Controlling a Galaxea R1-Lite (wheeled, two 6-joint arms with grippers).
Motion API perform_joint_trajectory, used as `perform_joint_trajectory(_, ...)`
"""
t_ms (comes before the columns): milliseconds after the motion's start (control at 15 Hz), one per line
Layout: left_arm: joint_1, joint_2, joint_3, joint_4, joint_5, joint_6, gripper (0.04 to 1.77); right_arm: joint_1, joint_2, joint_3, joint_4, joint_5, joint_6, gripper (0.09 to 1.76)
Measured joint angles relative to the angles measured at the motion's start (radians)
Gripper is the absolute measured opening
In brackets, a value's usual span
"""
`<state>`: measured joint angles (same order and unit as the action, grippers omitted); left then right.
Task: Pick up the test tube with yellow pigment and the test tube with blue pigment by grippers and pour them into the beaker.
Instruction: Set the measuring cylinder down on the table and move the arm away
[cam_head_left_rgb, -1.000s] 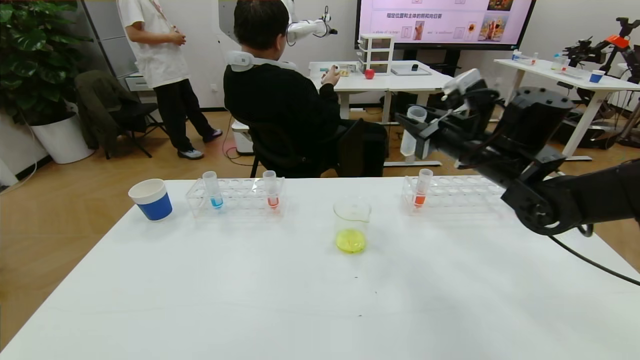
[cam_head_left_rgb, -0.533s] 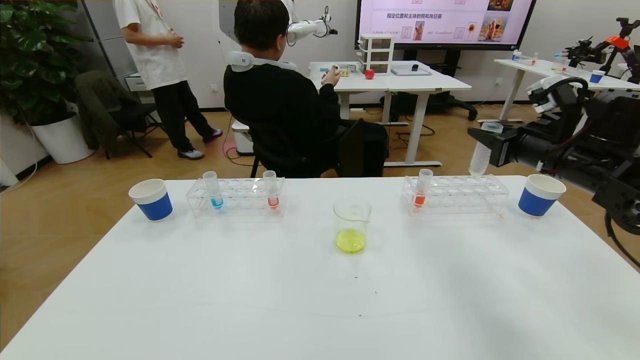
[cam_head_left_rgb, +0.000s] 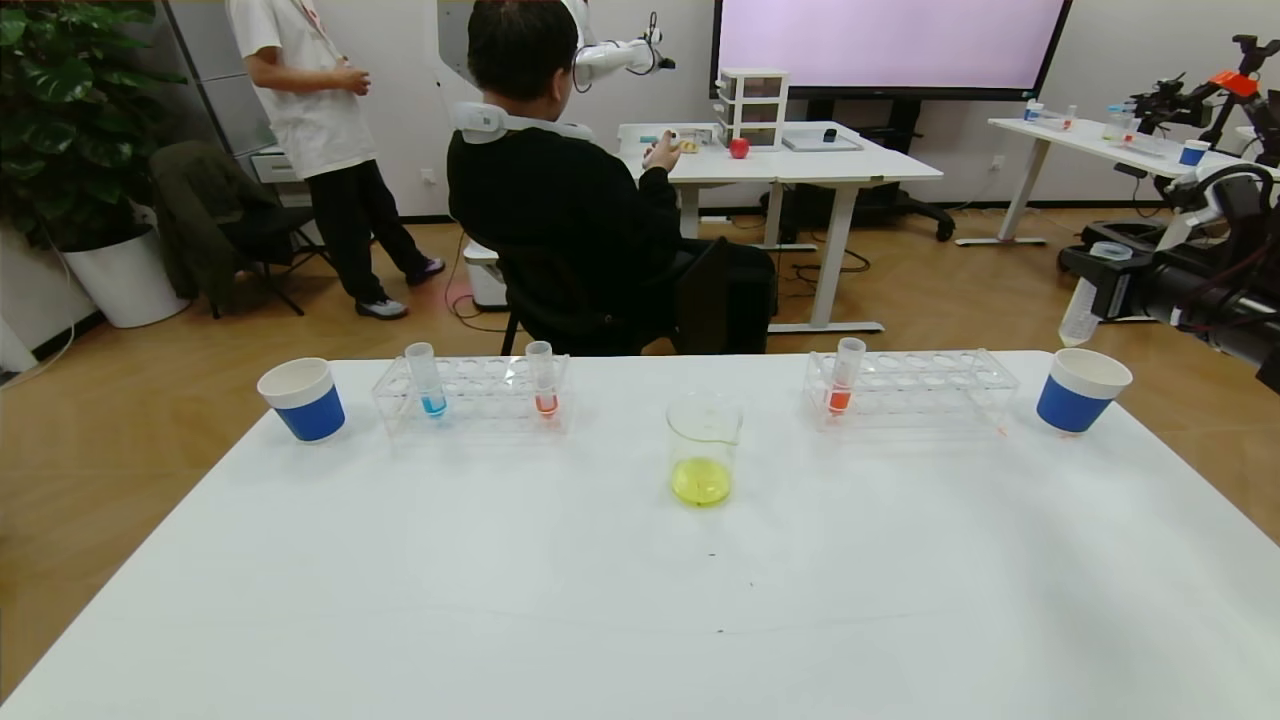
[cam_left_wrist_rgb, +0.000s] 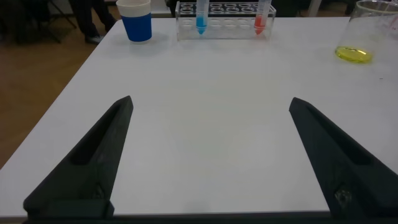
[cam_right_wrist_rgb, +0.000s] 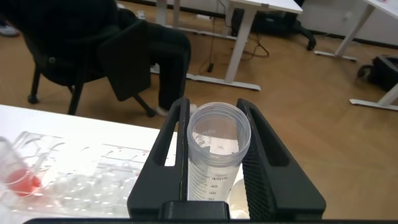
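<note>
Blue paper cup (cam_head_left_rgb: 1082, 391) sits beside the rack (cam_head_left_rgb: 912, 389) — under the right end effector (cam_head_left_rgb: 1090, 283).

Right claw (cam_head_left_rgb: 1090, 285) arm cut off at frame edge (head view).

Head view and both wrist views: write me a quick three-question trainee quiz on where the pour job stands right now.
1. True or false: the beaker already holds yellow liquid.
2. Multiple choice: the right tool is shut on (A) an emptied test tube held above the right-hand paper cup, (B) the beaker, (C) nothing.
3. Fill in: the test tube with blue pigment stands in the ____ rack, while the left tool hangs open over the table.

Key: 1 true; 2 A; 3 left
</note>
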<state>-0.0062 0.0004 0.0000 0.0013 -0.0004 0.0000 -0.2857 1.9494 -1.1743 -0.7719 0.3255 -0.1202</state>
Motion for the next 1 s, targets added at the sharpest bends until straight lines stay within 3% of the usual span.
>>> perform_joint_trajectory(333, 0.000, 0.000, 0.000, 0.000, 0.000, 0.000, 1.75, -0.087, 0.141, -0.134, 0.031, -0.008, -0.002, 0.51)
perform_joint_trajectory(1000, 0.000, 0.000, 0.000, 0.000, 0.000, 0.000, 1.75, -0.096, 0.317, -0.245, 0.002, -0.010, -0.001, 0.51)
